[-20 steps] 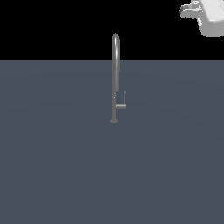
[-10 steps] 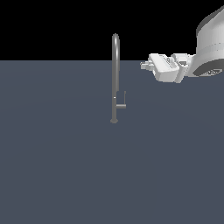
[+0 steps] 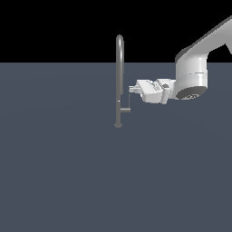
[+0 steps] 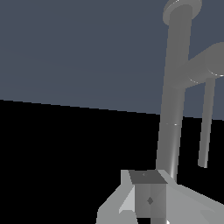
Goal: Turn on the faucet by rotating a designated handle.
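The faucet (image 3: 119,77) is a tall thin grey pipe with an arched top, standing on a small round base on the dark floor. Its handle (image 3: 127,108) is a short stub off the lower stem with a thin rod rising from it. My gripper (image 3: 132,89) reaches in level from the exterior view's right, its tip close by the rod's upper end; contact cannot be told. In the wrist view the faucet (image 4: 174,109) and handle (image 4: 205,70) take up the right part of the frame, and the gripper (image 4: 150,194) shows as one block with no gap, shut on nothing.
The white arm (image 3: 192,77) comes in from the exterior view's upper right. The dark grey floor (image 3: 59,172) spreads flat around the faucet, with black background behind it.
The gripper has come down and moved towards the exterior view's left, from the upper right corner to just beside the faucet's stem. The faucet and handle look unmoved.
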You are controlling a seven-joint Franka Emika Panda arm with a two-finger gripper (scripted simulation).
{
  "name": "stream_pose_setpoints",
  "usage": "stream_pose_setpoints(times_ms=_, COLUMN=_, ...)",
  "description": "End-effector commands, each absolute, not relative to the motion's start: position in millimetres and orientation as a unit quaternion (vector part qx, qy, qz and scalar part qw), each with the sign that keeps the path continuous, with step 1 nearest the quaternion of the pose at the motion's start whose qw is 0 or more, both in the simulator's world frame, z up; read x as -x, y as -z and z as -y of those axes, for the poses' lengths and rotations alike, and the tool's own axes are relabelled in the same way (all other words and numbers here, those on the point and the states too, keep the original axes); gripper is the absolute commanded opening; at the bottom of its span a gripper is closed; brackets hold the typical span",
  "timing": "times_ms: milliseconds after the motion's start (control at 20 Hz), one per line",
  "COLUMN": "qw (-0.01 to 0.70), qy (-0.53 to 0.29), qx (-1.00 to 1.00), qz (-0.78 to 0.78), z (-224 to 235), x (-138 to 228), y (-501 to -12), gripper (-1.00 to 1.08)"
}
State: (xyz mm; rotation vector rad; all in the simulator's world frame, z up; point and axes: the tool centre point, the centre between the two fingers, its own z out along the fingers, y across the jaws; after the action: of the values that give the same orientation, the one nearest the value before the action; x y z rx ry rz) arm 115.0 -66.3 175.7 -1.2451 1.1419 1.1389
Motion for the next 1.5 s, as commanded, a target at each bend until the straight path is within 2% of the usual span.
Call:
stream_pose_setpoints(times_ms=0, qw=0.517, qy=-0.483, qx=0.517, qz=-0.482, z=60, x=-116, y=-166, gripper=-1.0)
stream_pose_setpoints(times_ms=950, qw=0.5, qy=-0.5, qx=0.5, qz=-0.5, z=57, x=-112, y=-148, gripper=-1.0)
stream_pose_setpoints(times_ms=1450, qw=0.5, qy=-0.5, qx=0.5, qz=-0.5, z=57, x=-94, y=-154, gripper=-1.0)
